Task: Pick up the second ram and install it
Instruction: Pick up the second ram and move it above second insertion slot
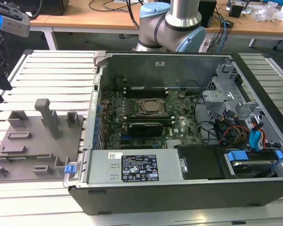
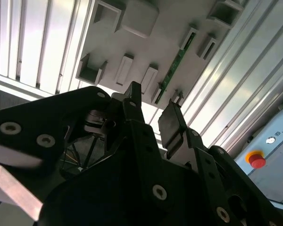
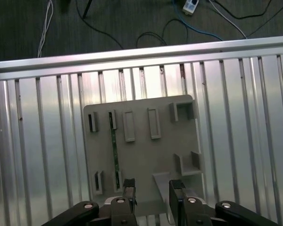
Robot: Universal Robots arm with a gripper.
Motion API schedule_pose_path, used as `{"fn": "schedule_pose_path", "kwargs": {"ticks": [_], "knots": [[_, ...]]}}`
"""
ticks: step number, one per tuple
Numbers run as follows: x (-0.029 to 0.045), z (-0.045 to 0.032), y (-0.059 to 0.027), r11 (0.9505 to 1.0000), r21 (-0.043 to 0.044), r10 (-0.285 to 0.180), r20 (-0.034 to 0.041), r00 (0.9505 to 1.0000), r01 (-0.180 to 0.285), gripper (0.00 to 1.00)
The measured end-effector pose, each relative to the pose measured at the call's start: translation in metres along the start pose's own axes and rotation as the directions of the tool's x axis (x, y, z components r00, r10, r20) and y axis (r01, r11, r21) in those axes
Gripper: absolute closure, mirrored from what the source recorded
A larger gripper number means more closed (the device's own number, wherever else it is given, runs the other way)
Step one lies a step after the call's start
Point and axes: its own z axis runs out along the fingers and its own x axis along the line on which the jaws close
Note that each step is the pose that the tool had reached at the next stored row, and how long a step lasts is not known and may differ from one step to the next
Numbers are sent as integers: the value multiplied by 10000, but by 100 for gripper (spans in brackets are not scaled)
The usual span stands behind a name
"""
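Gripper high over grey tray, fingers apart, nothing between them. Second ram on edge in the tray, each end seated in a small slot block, parallel to one tray edge and just inside it. Well apart from the fingertips, untouched. Tray flat on slatted aluminium table, toward the table edge at the exterior view's left, just beside open computer case.

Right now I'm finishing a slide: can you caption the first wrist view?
Open gripper poised over the grey tray, the green ram seated in its holders.
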Motion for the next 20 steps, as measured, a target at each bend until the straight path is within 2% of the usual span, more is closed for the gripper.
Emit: {"fn": "schedule_pose_path", "kwargs": {"ticks": [14,16,20], "knots": [[24,98,-7,10000,0,-15,0,10000,15,58],[41,179,-12,10000,0,-25,-1,10000,25,58],[47,199,-13,10000,-1,-29,-2,10000,29,58]]}}
